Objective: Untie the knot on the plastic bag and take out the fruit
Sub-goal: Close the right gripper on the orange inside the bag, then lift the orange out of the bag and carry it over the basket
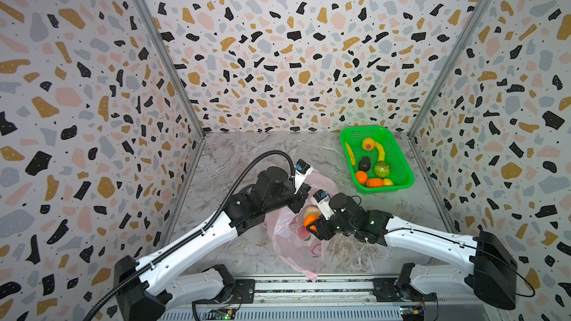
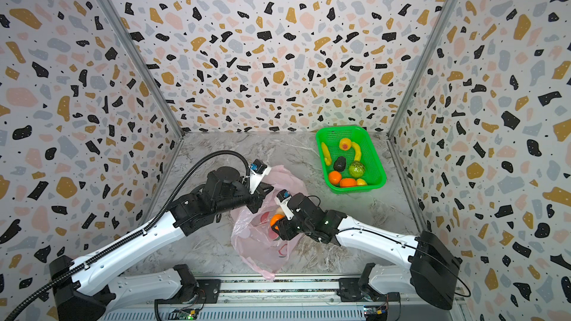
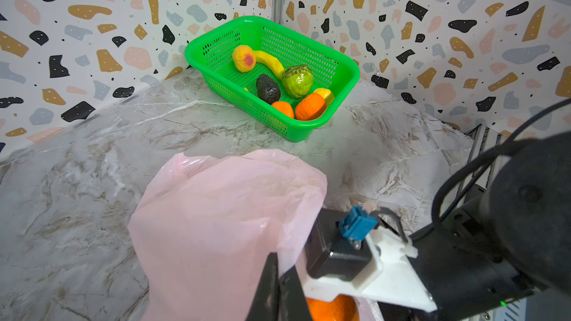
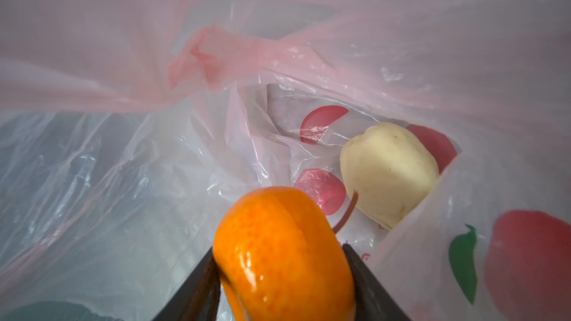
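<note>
The pink plastic bag (image 1: 296,243) (image 2: 262,242) lies open in the middle of the marble table. My left gripper (image 3: 278,276) (image 1: 304,193) is shut on the bag's upper edge (image 3: 216,226) and holds it up. My right gripper (image 4: 279,249) (image 1: 312,226) (image 2: 276,226) reaches into the bag's mouth, shut on an orange tangerine (image 4: 272,220) (image 1: 310,220). A pale fruit (image 4: 386,171) (image 1: 310,210) lies deeper in the bag. A bunched strip of pink film (image 4: 197,63) crosses the inside; I cannot tell whether it is the knot.
A green mesh basket (image 1: 364,128) (image 2: 340,129) (image 3: 256,20) stands at the back right corner with several fruits in it. Patterned walls close the table on three sides. A metal rail (image 1: 309,287) runs along the front edge.
</note>
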You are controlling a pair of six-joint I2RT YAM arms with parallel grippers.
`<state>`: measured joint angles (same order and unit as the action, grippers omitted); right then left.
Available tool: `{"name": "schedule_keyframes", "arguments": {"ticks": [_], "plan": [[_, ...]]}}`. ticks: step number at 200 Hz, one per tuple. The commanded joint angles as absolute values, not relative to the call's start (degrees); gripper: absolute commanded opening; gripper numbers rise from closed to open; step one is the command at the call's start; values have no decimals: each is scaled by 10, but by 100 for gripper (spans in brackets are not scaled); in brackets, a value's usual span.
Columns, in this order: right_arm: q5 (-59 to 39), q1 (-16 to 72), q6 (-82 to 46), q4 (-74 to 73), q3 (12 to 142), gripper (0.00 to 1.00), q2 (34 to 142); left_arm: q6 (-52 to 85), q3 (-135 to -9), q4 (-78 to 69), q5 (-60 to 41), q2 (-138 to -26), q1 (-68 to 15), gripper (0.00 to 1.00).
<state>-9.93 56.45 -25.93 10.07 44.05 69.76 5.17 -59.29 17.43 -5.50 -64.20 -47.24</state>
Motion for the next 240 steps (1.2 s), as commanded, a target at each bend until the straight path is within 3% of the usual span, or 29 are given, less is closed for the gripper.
{"name": "schedule_keyframes", "arguments": {"ticks": [1,61,116,161,197,240], "plan": [[-123,553,-262,132,449,57,656,45,-592,152,-51,-634,-468,0],[-159,499,-247,174,473,58,605,45,-597,149,-51,-640,-468,0],[-148,345,-187,223,536,58,622,41,-605,149,-57,-639,-468,0],[-163,187,-164,169,561,58,697,38,-603,151,-58,-637,-468,0],[-176,133,-139,132,599,58,770,30,-607,161,-50,-636,-468,0],[-101,92,-138,113,663,57,879,32,-603,151,-58,-635,-468,0]]}}
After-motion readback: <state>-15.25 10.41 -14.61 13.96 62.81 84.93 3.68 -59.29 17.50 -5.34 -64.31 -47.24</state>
